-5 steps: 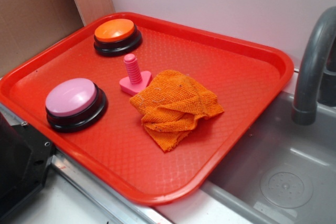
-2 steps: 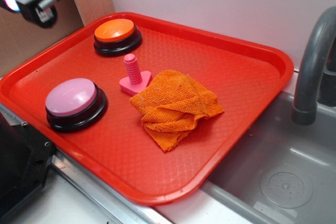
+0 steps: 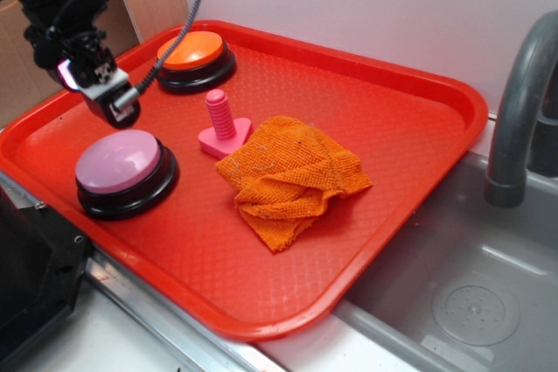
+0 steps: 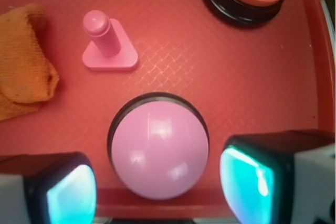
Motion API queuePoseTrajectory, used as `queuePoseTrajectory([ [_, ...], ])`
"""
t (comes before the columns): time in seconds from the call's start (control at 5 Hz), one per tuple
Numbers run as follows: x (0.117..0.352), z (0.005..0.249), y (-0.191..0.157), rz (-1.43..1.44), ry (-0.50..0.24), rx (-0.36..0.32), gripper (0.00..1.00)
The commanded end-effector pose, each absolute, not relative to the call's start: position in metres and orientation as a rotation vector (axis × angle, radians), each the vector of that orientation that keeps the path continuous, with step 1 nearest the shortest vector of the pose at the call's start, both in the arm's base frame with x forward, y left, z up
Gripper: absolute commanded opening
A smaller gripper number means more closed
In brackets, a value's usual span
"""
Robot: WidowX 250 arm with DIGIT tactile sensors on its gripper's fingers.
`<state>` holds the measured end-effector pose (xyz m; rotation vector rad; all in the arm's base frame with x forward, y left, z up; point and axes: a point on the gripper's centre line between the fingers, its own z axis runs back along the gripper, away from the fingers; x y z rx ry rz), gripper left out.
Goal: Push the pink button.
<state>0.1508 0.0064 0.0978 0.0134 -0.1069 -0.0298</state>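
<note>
The pink button, a pale pink dome on a black base, sits at the near left of the red tray. My gripper hangs in the air just above and behind it, apart from the dome. In the wrist view the pink button lies below and between my two fingers, slightly ahead of them. The gripper is open and holds nothing.
An orange-topped button stands at the tray's far left corner. A small pink ridged peg and a crumpled orange cloth lie mid-tray. A grey sink and faucet are on the right. A black object sits at the near left.
My gripper has come into view from the top left corner and moved down and right, ending just above the pink button. Nothing on the tray has moved.
</note>
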Motion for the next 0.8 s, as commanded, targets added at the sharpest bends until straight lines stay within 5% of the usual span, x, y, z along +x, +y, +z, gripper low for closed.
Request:
queuePoseTrajectory([
  [0.0,0.16,0.081,0.011,-0.04,-0.088,0.053,1.0],
  [0.6,0.163,0.062,0.018,-0.036,-0.048,0.057,1.0],
])
